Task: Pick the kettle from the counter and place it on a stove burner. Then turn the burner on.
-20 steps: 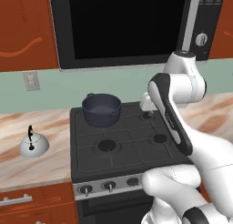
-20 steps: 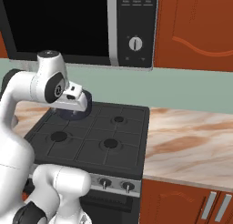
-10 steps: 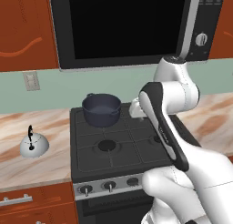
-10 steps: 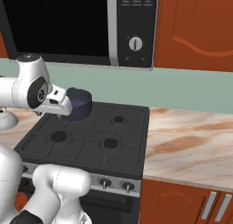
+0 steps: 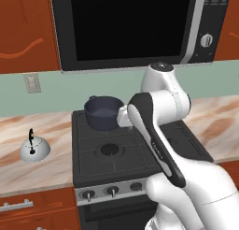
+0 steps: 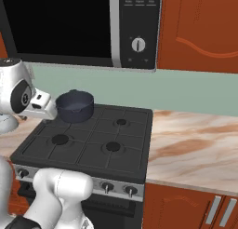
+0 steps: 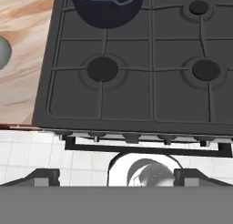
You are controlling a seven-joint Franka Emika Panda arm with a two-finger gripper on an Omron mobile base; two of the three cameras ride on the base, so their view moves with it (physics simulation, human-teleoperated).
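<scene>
Kettle (image 5: 35, 148) is seen upright on the bench (image 5: 42, 170), left of the cooktop (image 5: 135, 147), well apart from the arm. Gripper (image 7: 116, 175) is held spread wide, nothing between its tips, apparently above the cooktop's front edge. Pot (image 6: 75, 105) is set on a rear burner.

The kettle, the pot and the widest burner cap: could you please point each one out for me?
kettle (image 5: 35, 150), left base view, on its silvery dome.
pot (image 6: 74, 106), right base view, on its dark outer wall.
stove burner (image 7: 102, 68), hand view, on the centre of the black cap.
</scene>
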